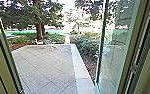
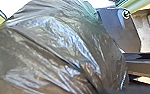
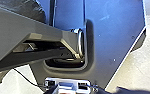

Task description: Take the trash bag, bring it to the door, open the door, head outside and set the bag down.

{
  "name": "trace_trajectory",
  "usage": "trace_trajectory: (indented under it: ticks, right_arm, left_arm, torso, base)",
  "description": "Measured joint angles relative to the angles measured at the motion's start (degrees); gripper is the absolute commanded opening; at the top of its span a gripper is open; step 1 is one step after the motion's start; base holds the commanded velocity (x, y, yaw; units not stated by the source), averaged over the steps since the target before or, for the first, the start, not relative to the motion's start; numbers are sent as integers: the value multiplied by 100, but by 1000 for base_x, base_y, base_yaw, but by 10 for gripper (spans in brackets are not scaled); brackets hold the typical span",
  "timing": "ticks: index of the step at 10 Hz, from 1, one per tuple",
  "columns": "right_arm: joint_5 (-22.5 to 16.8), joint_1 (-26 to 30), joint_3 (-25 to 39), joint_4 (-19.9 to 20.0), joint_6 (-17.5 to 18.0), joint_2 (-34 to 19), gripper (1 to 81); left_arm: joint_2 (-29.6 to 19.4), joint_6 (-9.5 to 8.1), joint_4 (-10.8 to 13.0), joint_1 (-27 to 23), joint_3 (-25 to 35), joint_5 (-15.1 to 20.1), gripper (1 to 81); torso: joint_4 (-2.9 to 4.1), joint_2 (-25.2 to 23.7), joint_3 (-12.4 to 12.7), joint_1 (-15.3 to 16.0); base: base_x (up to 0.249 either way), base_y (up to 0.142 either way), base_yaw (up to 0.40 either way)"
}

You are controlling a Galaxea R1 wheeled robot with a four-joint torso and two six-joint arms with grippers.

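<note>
That trash bag (image 2: 53, 45) bulges by the left wrist, contents hidden; I can't tell how the 2 grippers sit.

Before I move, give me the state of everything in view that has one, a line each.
Glass door: open, swung outward.
Trash bag: bulging, its plastic creased; whether it is tied shut cannot be told.
White outdoor furniture: standing at the far part of the paving.
Paving: dry, by its look.
</note>
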Motion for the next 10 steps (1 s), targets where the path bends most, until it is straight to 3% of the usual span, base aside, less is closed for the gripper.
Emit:
trace_trajectory:
  ticks: [10]
  right_arm:
    - [-13,-4,-5,-22,22,11,811]
  left_arm:
    - [2,12,2,32,6,-2,10]
  torso:
    - [0,-7,2,-18]
  base:
    - [102,0,0]
